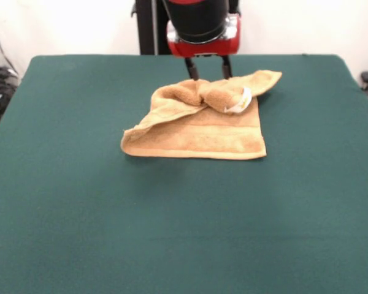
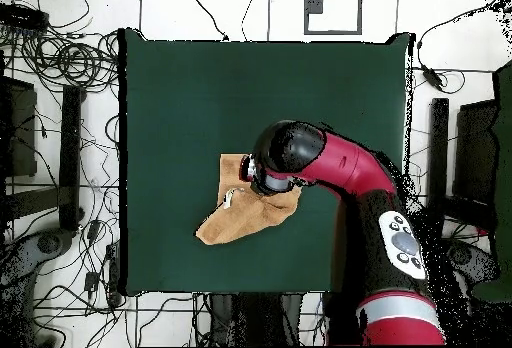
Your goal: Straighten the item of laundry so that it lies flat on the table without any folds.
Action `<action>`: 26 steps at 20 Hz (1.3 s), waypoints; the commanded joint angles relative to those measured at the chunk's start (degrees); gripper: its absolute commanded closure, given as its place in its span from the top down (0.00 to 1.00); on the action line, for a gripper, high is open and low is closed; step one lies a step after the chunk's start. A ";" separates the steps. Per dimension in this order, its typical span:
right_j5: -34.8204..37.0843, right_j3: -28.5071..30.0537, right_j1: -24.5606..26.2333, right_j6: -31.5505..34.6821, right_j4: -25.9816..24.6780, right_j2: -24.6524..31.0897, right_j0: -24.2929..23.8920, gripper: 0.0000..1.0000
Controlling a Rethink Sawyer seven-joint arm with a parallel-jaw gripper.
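Note:
The item of laundry (image 1: 199, 136), an orange-tan towel, lies a little beyond the middle of the dark green table (image 1: 172, 233). Its near half is spread flat, while its far edge is bunched and twisted into a roll, with a white tag (image 1: 242, 101) showing on the right. My gripper (image 1: 208, 73) hangs above the towel, its two dark fingers (image 1: 189, 67) spread apart and open, their tips clear of the cloth. In the overhead view the arm's head covers part of the towel (image 2: 232, 224), and the gripper is hidden under it.
The red and black arm (image 2: 350, 169) reaches in over the table's (image 2: 180, 94) right side in the overhead view. Cables and stands lie on the floor around the table.

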 commanded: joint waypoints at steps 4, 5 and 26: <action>3.96 5.28 5.52 14.79 3.94 1.37 2.61 1.00; 3.39 5.38 5.61 14.39 3.92 1.46 2.53 1.00; -2.03 2.90 16.16 8.99 3.74 4.40 -1.66 1.00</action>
